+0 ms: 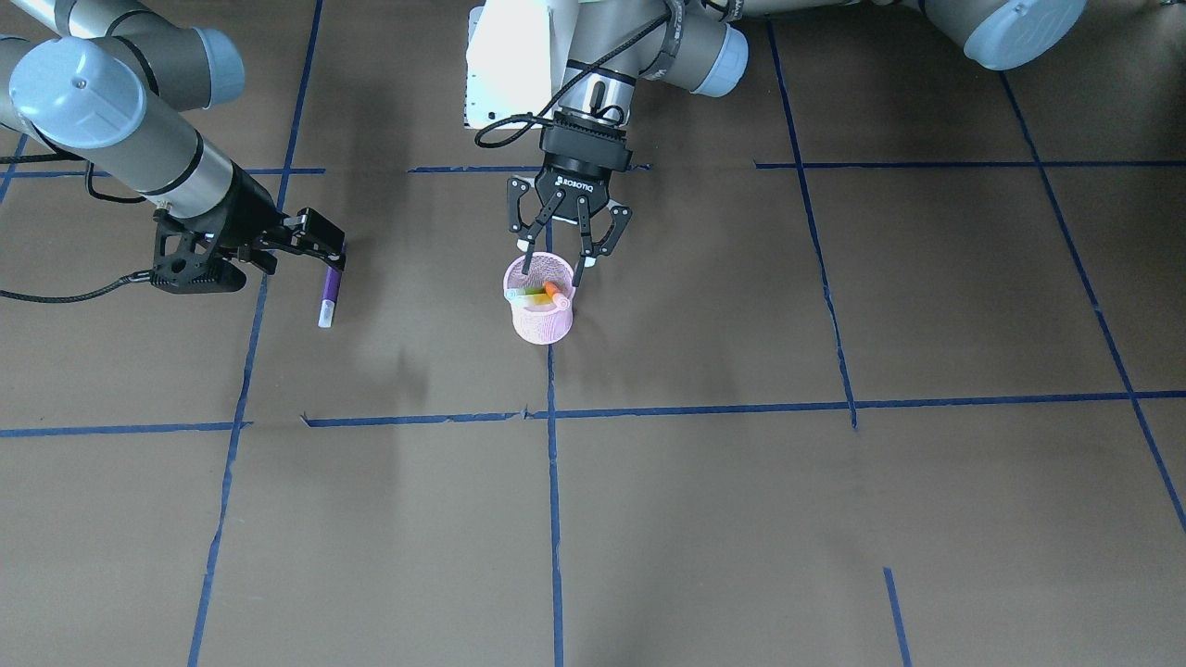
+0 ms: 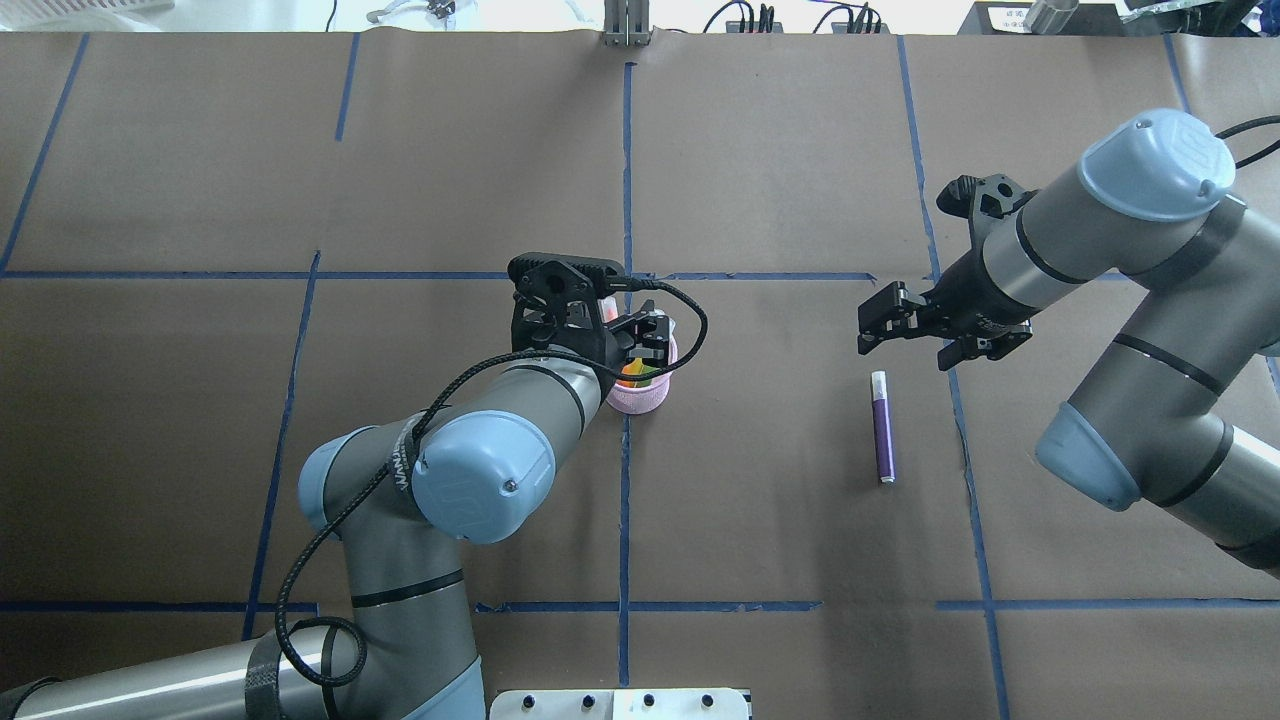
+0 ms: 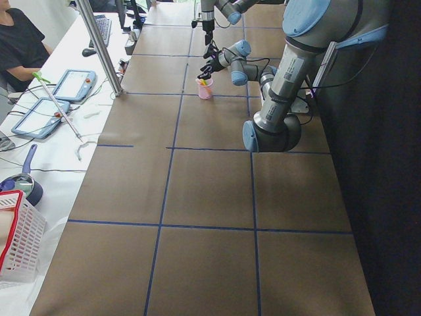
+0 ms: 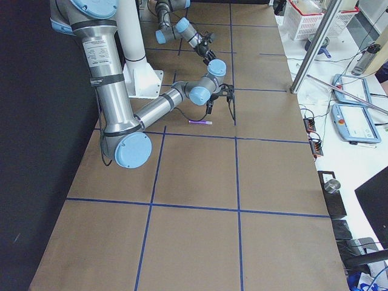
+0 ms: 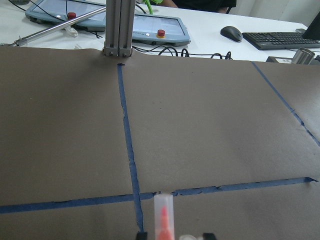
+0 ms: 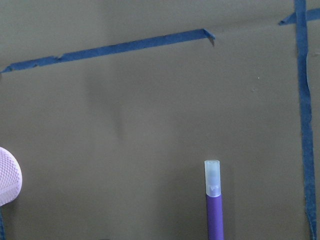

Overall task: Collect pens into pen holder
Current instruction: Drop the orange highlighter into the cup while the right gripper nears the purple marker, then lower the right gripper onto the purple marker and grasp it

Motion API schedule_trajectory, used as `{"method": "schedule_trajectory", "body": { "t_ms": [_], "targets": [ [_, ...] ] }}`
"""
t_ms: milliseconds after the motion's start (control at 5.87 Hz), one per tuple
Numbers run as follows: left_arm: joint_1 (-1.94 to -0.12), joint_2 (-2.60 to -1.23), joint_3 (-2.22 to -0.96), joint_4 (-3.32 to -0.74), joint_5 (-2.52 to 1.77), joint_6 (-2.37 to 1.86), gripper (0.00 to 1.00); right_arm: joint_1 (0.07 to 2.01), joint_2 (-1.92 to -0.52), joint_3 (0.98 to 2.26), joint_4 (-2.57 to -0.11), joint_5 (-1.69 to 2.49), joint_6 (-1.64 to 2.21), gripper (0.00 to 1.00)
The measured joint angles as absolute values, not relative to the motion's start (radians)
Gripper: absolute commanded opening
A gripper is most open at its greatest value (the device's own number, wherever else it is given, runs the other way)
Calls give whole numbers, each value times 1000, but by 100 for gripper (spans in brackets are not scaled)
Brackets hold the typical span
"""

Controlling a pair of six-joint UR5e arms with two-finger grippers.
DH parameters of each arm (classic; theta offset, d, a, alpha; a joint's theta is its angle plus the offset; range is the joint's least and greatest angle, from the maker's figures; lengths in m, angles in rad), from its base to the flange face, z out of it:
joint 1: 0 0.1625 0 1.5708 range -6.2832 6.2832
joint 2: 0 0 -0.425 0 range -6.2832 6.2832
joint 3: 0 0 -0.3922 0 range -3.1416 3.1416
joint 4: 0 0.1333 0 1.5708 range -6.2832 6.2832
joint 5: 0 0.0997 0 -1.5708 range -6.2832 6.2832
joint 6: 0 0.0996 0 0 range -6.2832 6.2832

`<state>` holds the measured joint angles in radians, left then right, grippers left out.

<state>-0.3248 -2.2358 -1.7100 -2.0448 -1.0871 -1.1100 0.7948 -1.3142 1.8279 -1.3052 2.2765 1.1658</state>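
The pink mesh pen holder [image 1: 540,320] stands upright near the table's middle, with the orange pen [image 1: 556,294] and the green pen [image 1: 530,291] leaning inside it. My left gripper [image 1: 553,270] hangs open just above the holder's rim, one finger to each side; the left wrist view shows the orange pen's pale cap [image 5: 163,220] low between the fingertips. The purple pen [image 2: 882,430] lies flat on the table, cap end away from the robot. My right gripper [image 2: 878,325] is open and empty, a little above and beyond that cap [image 6: 212,177]. The holder's edge [image 6: 7,175] shows in the right wrist view.
Blue tape lines [image 2: 625,480] divide the brown paper table. A metal post [image 2: 625,25] stands at the far edge, with tablets [image 5: 150,27] and a keyboard behind it. A person [image 3: 16,46] sits at the side bench, where a white basket [image 3: 16,243] stands.
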Motion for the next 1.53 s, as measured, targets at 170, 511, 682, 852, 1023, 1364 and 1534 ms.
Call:
{"method": "schedule_trajectory", "body": {
  "t_ms": [170, 511, 682, 852, 1023, 1364, 1534],
  "targets": [
    [-336, -2238, -1734, -2043, -1090, -1066, 99, 772, -1309, 1791, -1303, 2285, 1166, 100],
    [-387, -2220, -1773, -2038, -1130, -1045, 98, 739, -1288, 1723, -1307, 2286, 1172, 97],
    [-403, -2197, -1786, -2038, -1151, -1044, 98, 737, -1277, 1682, -1309, 2291, 1174, 93],
    [-409, -2185, -1794, -2038, -1158, -1043, 97, 737, -1265, 1652, -1320, 2304, 1176, 85],
    [-410, -2180, -1796, -2038, -1161, -1043, 97, 736, -1255, 1640, -1341, 2318, 1177, 72],
    [-410, -2178, -1797, -2037, -1161, -1043, 97, 733, -1246, 1636, -1375, 2326, 1178, 71],
    [-410, -2178, -1798, -2037, -1161, -1043, 97, 726, -1249, 1634, -1380, 2326, 1178, 72]
  ]
}}
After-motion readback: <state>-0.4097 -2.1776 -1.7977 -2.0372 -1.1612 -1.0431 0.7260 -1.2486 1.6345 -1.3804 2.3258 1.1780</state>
